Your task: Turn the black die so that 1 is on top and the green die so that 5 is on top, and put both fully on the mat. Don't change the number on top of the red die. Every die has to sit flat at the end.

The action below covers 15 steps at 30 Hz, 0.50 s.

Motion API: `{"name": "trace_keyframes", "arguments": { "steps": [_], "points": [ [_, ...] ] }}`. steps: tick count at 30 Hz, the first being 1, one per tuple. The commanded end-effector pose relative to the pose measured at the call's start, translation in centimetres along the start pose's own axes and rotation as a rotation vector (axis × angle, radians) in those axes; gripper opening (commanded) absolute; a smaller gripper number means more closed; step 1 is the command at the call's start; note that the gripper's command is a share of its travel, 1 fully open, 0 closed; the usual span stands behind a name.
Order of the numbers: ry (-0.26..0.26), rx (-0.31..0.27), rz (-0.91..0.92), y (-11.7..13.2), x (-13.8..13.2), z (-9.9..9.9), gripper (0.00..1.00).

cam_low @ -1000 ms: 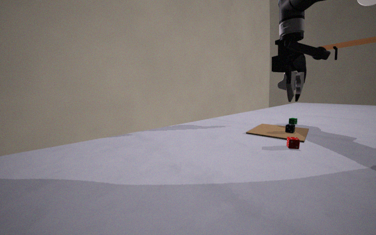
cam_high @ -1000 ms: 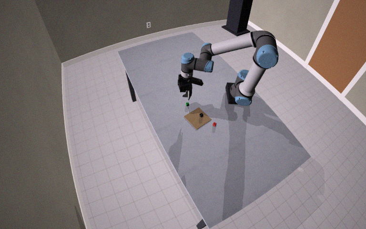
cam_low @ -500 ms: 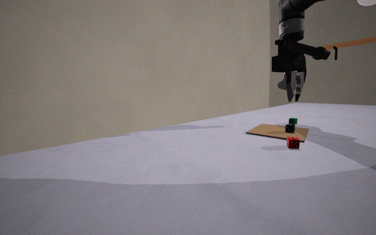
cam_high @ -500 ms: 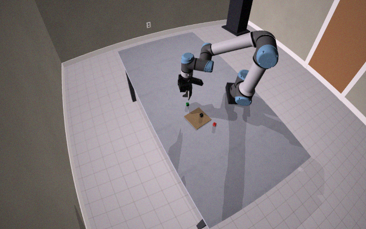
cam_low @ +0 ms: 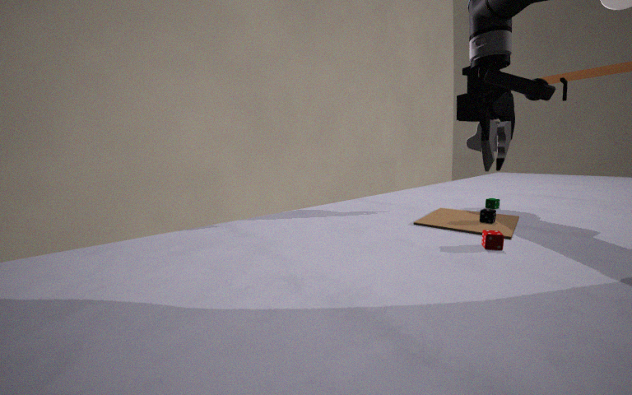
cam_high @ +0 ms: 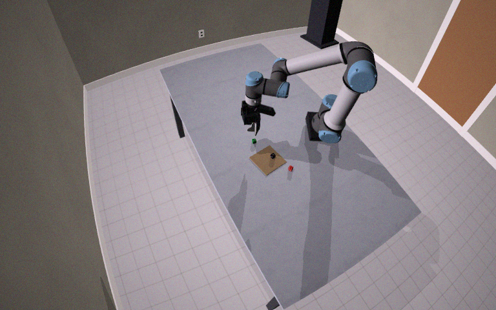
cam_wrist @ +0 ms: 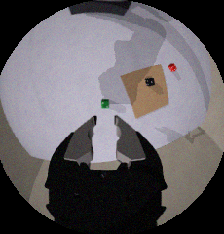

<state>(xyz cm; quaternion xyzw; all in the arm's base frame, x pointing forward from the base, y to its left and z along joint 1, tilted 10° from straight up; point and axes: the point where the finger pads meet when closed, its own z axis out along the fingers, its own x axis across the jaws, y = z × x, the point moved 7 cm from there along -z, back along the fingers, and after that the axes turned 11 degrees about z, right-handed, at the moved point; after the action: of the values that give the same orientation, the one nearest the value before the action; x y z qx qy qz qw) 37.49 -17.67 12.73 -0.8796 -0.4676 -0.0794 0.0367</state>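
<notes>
The black die (cam_high: 272, 155) (cam_low: 487, 216) (cam_wrist: 149, 82) sits on the brown mat (cam_high: 263, 163) (cam_low: 457, 220) (cam_wrist: 146, 99), inside its edges. The green die (cam_high: 254, 141) (cam_low: 492, 202) (cam_wrist: 105, 103) rests on the counter (cam_high: 281, 215) (cam_low: 261, 264) (cam_wrist: 58, 73), near the mat but off it. Past the opposite side, the red die (cam_high: 290, 168) (cam_low: 492, 240) (cam_wrist: 172, 67) is also on the counter, apart from the mat (the pips on top are too small to read surely). Above the counter, the hand (cam_high: 256, 132) (cam_low: 493, 169) (cam_wrist: 105, 116) points down, its fingers partly spread, a narrow gap between them and nothing pinched.
</notes>
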Motion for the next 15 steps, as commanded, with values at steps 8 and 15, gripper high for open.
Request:
{"name": "trace_keyframes", "arguments": {
  "steps": [8,15],
  "points": [
    [0.0,-0.001,-0.009,0.03,-0.01,0.14,0.21],
    [0.0,-0.001,-0.024,0.03,-0.03,0.42,0.21]
  ]
}}
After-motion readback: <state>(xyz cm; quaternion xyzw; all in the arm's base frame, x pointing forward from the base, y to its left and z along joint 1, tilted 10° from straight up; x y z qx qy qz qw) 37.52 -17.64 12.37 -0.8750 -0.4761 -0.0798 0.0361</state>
